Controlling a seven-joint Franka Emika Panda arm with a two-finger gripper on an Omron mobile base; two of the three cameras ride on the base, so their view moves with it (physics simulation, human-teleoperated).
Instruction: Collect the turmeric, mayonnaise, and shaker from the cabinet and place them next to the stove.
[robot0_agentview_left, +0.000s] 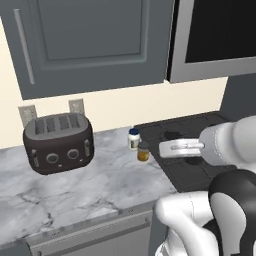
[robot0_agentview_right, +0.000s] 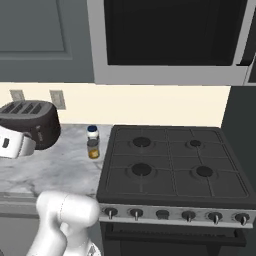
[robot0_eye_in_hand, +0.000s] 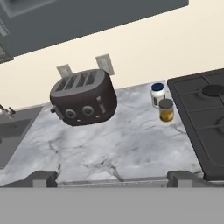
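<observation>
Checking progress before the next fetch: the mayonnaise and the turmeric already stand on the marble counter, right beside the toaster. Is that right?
Not quite. The mayonnaise and the turmeric do stand on the marble counter, but right beside the stove, at its left edge. The toaster sits well apart from them across bare counter. The hand view shows this.

A cream wall (robot0_agentview_right: 150, 102) is running behind a grey-veined marble counter (robot0_agentview_left: 75, 195). Two pale outlets (robot0_eye_in_hand: 105, 64) are sitting on the wall, just above a black four-slot toaster (robot0_agentview_left: 59, 142) that is standing on the counter. A microwave (robot0_agentview_right: 170, 42) with a silver frame and a dark door is hanging higher up. A sink (robot0_eye_in_hand: 11, 135) is lying at the counter's far end.
</observation>
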